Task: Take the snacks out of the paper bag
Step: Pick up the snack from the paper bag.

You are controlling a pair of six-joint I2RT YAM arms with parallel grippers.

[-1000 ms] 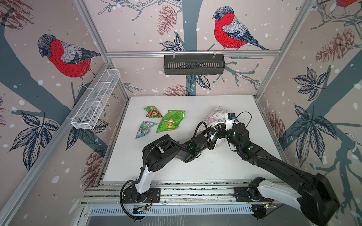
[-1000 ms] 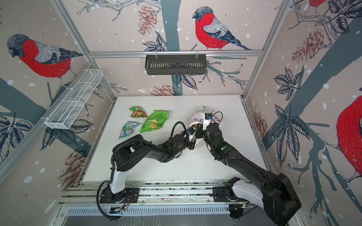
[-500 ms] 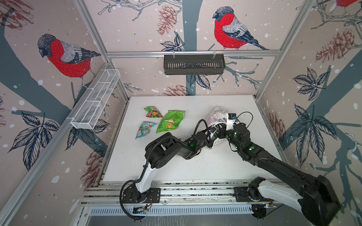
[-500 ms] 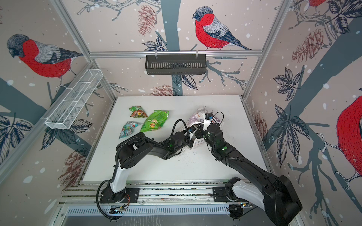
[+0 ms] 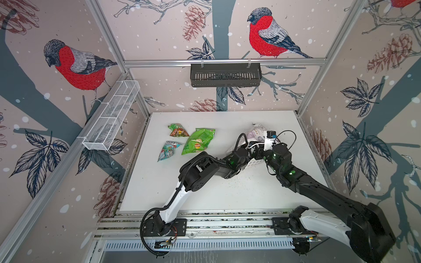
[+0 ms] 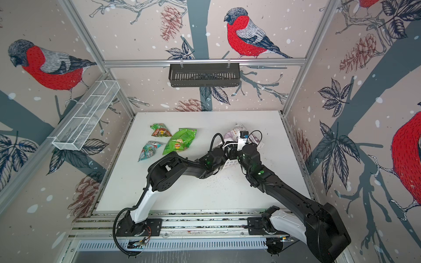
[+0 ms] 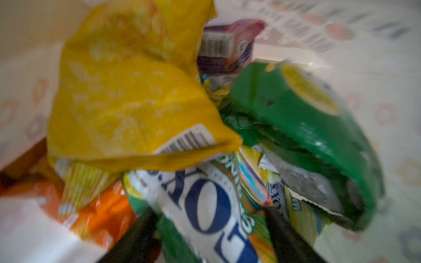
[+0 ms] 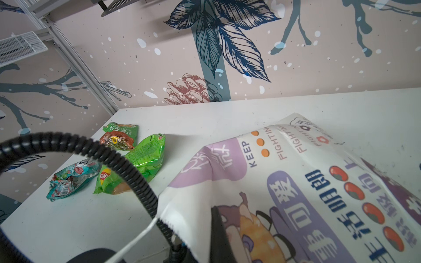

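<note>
Straddles white-green packet with left claw, fingers apart, deep in bag; cannot tell whether pinching. Clamps bag rim with right claw, closed. Risks slipping off crinkly foil, or dragging yellow packet crowding just ahead. Risks tearing paper under opposing pulls. Leaves three snacks well away, outside.

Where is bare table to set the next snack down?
Bare table: near-left corner, between the teal packet and front rail; far strip behind the small green packet and large green packet. Crowded at the paper bag.
</note>
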